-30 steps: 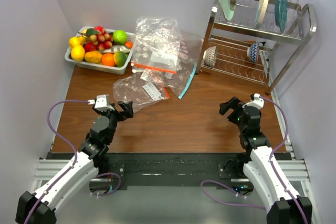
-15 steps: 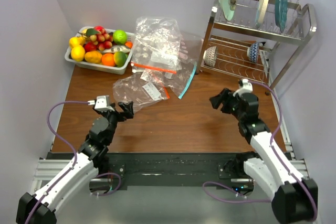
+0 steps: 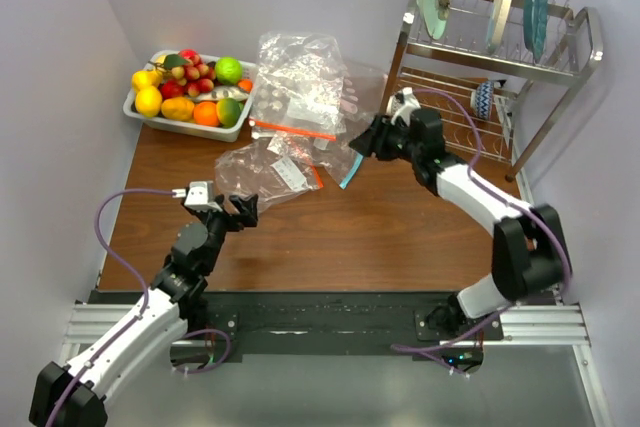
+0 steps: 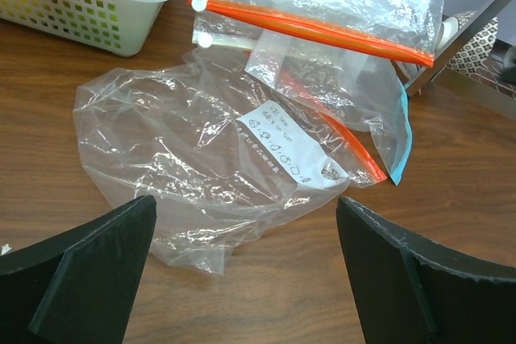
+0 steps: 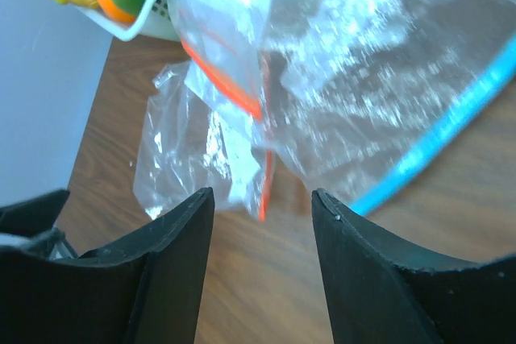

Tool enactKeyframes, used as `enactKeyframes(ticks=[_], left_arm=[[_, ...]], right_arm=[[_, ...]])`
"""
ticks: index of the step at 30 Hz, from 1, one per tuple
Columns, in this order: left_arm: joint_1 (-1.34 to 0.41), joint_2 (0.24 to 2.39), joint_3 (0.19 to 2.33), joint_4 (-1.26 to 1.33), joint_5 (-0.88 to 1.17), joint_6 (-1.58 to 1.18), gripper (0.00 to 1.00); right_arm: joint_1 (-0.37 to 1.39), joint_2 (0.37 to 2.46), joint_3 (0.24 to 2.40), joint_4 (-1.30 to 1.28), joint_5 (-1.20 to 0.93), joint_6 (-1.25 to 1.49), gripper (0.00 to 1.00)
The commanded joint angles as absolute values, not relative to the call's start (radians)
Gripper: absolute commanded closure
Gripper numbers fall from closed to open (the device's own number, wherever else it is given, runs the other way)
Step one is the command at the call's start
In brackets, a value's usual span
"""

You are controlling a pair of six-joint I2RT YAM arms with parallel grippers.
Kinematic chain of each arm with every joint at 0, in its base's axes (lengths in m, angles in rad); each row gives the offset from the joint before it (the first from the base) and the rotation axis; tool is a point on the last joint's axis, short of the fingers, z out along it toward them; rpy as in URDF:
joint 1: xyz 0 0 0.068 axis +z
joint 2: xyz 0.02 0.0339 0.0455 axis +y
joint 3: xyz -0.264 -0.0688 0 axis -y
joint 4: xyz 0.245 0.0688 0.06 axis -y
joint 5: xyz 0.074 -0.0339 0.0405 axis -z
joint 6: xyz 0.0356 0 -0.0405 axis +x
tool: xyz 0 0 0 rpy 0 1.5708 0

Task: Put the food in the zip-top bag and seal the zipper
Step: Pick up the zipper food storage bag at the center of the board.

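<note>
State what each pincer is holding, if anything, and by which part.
Nothing is held. The left pincer is open, short of the bags. The right pincer, jaws apart, is at their right edge with nothing between its fingers.

Clear zip-top bag (image 4: 185, 167) with orange-red zipper (image 4: 359, 156).

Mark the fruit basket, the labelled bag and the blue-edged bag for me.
fruit basket (image 3: 180, 126), overhead view, front wall.
labelled bag (image 4: 185, 159), left wrist view, crinkled middle.
blue-edged bag (image 5: 439, 132), right wrist view, blue strip.
</note>
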State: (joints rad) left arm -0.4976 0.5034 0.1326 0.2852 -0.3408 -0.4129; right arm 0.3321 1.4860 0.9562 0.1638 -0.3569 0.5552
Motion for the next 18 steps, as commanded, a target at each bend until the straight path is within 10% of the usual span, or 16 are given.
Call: enactKeyframes(ticks=[1, 7, 13, 18], left_arm=[[-0.494, 0.511, 0.13, 0.353, -0.311, -0.379, 0.02], [-0.495, 0.517, 0.127, 0.37, -0.288, -0.368, 0.02], [-0.495, 0.551, 0.126, 0.429, -0.226, -0.338, 0.0], [-0.499, 0.61, 0.149, 0.494, -0.137, -0.31, 0.0]], right_arm=[[0.379, 1.668, 1.144, 0.236, -0.426, 0.575, 0.44], [0.405, 1.87, 1.371, 0.2, -0.413, 0.568, 0.49], [0.406, 1.98, 1.491, 0.196, -0.463, 0.598, 0.94], [0.417, 1.835, 1.418, 0.175, -0.475, 0.623, 1.0]])
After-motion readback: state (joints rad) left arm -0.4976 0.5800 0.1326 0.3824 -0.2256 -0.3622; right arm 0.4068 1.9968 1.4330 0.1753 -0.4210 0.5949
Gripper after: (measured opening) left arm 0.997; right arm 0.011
